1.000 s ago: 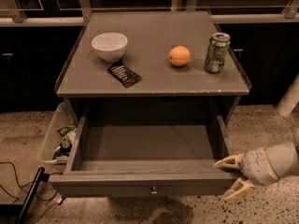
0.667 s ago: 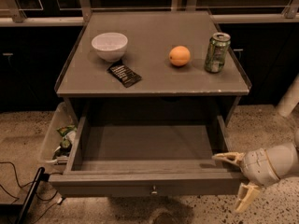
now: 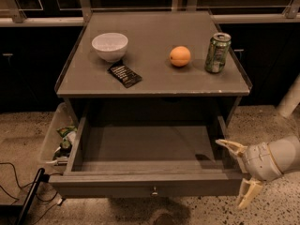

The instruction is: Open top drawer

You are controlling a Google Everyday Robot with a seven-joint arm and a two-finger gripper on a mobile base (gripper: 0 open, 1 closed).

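The top drawer [image 3: 140,184] of the grey cabinet stands pulled far out, its shallow grey box empty, with a small round metal knob [image 3: 154,190] at the centre of its front panel. My gripper [image 3: 237,173] is at the drawer's right front corner, its pale fingers spread wide open, one finger [image 3: 228,146] above the drawer's right rim and the other [image 3: 247,194] below, beside the front panel. It holds nothing. The other drawers are out of view.
On the cabinet top [image 3: 154,78] stand a white bowl [image 3: 110,46], a black snack packet [image 3: 124,75], an orange [image 3: 180,56] and a green can [image 3: 217,53]. A bin with rubbish [image 3: 58,142] sits left of the drawer. Cables [image 3: 14,182] lie on the floor at left.
The gripper's fingers have spread wider apart and it has lifted slightly at the drawer's right front corner. The drawer stays pulled out as before.
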